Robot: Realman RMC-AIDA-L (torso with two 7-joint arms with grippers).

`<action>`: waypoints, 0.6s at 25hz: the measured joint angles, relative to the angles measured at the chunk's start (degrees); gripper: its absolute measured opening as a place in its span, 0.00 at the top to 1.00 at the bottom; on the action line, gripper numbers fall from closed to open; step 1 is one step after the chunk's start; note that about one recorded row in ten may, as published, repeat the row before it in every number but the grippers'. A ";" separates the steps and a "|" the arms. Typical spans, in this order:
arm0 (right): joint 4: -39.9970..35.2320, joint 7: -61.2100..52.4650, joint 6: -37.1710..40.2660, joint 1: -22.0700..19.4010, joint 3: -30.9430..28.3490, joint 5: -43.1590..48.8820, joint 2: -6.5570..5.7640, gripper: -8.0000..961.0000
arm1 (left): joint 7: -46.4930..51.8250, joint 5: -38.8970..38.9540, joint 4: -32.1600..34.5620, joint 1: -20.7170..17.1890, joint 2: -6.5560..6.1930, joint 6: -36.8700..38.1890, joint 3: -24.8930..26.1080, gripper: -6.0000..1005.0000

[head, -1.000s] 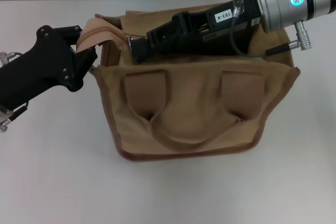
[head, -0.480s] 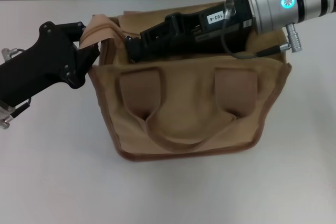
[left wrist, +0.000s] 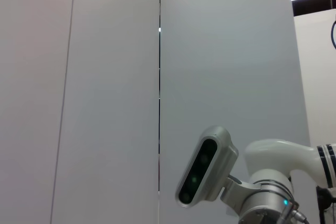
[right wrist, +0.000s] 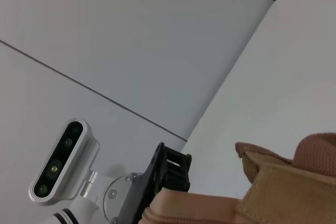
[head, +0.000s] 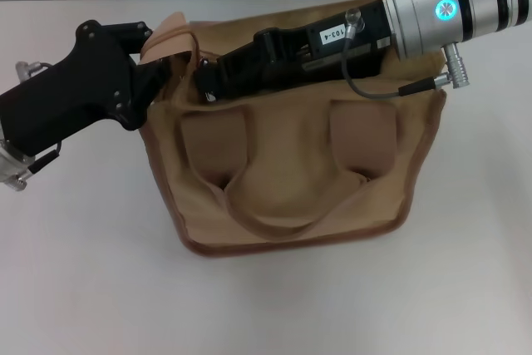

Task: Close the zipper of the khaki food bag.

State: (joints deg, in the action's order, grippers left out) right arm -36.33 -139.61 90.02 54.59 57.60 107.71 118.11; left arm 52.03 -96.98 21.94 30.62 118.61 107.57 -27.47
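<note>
Your right pincer has barely moved along the zipper of the khaki food bag, while the left pincer still clamps its corner (right pincer's grip I cannot tell).
</note>
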 joint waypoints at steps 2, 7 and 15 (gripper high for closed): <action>0.00 0.02 0.00 0.01 0.00 0.00 0.02 0.74 | 0.00 0.00 -0.28 0.29 0.02 0.00 -0.02 0.97; -0.01 0.08 -0.10 0.14 0.00 -0.01 0.17 0.74 | 0.00 -0.01 -1.11 1.18 0.00 0.01 -0.04 0.97; 0.00 0.15 -0.50 -0.08 0.21 -0.34 0.26 0.75 | 0.00 -0.02 -1.85 2.04 0.01 0.12 0.18 0.97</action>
State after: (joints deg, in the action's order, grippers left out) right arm -36.33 -139.46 89.52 54.51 57.81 107.37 118.37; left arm 52.03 -97.00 20.09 32.66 118.61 107.69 -27.29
